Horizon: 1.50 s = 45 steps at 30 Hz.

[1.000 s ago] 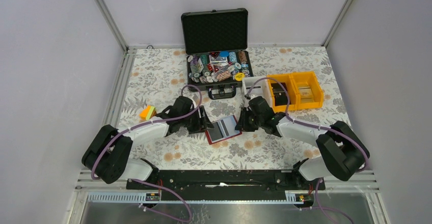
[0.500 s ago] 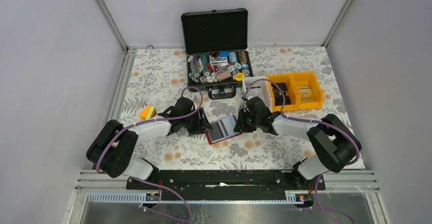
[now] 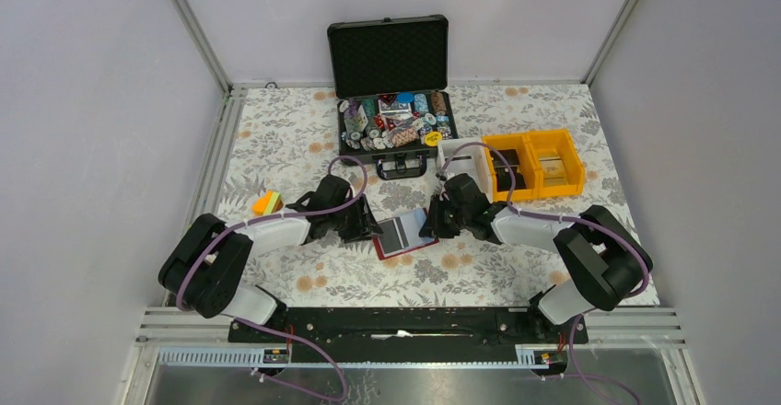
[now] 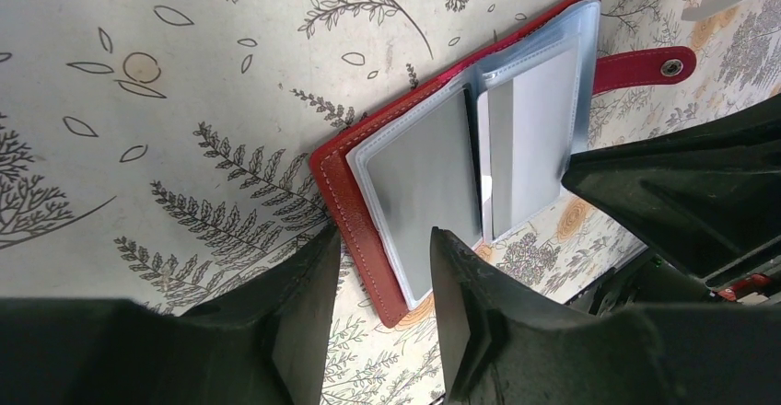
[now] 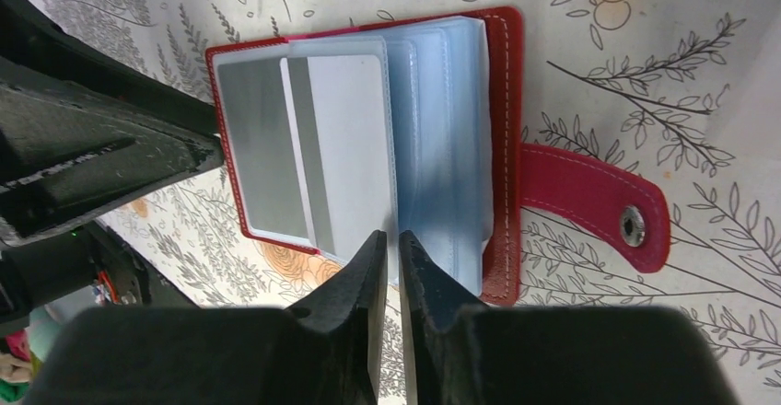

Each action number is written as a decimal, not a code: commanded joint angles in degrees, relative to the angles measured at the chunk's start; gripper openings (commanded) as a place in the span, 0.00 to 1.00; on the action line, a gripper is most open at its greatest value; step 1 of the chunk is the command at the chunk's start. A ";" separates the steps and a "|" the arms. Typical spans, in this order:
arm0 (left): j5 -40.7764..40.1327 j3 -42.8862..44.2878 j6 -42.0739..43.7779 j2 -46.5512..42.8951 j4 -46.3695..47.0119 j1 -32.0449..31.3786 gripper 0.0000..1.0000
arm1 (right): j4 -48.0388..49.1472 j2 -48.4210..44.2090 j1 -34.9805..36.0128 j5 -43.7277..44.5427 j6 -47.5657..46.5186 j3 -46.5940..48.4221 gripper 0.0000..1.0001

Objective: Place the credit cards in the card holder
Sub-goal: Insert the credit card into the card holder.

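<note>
The dark red card holder (image 3: 402, 236) lies open on the floral table between both arms, its snap tab (image 5: 599, 207) spread to one side. Its clear sleeves hold a pale card (image 5: 341, 138) and a grey card (image 5: 258, 147). My left gripper (image 4: 382, 248) is open and straddles the near corner of the red cover (image 4: 336, 184); in the top view this left gripper (image 3: 375, 227) is at the holder's left edge. My right gripper (image 5: 391, 244) is pinched to a thin slit on the lower edge of a clear sleeve; in the top view this right gripper (image 3: 426, 228) is at the holder's right edge.
An open black case (image 3: 391, 120) full of poker chips stands at the back. Yellow bins (image 3: 534, 164) and a white box (image 3: 458, 154) sit behind the right arm. A small orange-and-green block (image 3: 267, 204) lies left of the left arm.
Both grippers have narrowed, the right one nearly to a close at the sleeve edge. The right arm's elbow swung in a little. The holder has stayed put.
</note>
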 commanded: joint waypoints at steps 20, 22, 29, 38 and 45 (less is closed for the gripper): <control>0.67 -0.69 0.34 1.70 3.43 0.13 0.42 | 0.06 -3.39 3.13 1.48 0.53 3.06 0.15; 0.80 -0.65 0.34 1.81 3.60 0.13 0.42 | -0.75 -3.08 3.92 2.63 -0.08 3.89 0.16; 1.69 -0.79 -0.10 1.98 4.46 0.13 0.40 | -4.42 -1.79 7.58 8.73 -1.95 7.65 0.17; 1.96 -1.02 -0.44 1.88 5.91 0.13 0.40 | -11.49 -0.01 12.63 19.64 -4.80 13.38 0.17; 0.97 -2.14 -1.28 -0.19 6.55 0.37 0.40 | -8.58 2.33 14.27 16.66 -3.37 13.97 0.18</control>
